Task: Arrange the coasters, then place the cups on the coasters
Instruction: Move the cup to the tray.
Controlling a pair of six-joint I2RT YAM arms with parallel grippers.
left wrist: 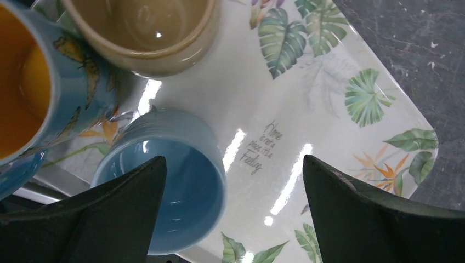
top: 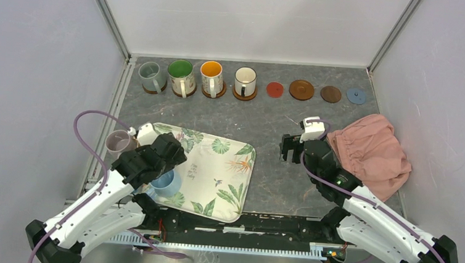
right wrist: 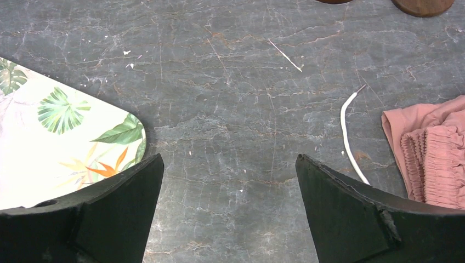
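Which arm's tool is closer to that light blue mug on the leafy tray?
Left. The left tool hangs open directly above the light blue mug; the right tool is over bare tabletop past the tray, near the pink cloth.

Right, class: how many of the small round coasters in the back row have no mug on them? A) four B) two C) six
A: the small red disc, the rimmed brown wooden disc, the dark brown disc and the grey-blue disc lie bare at the row's right end.
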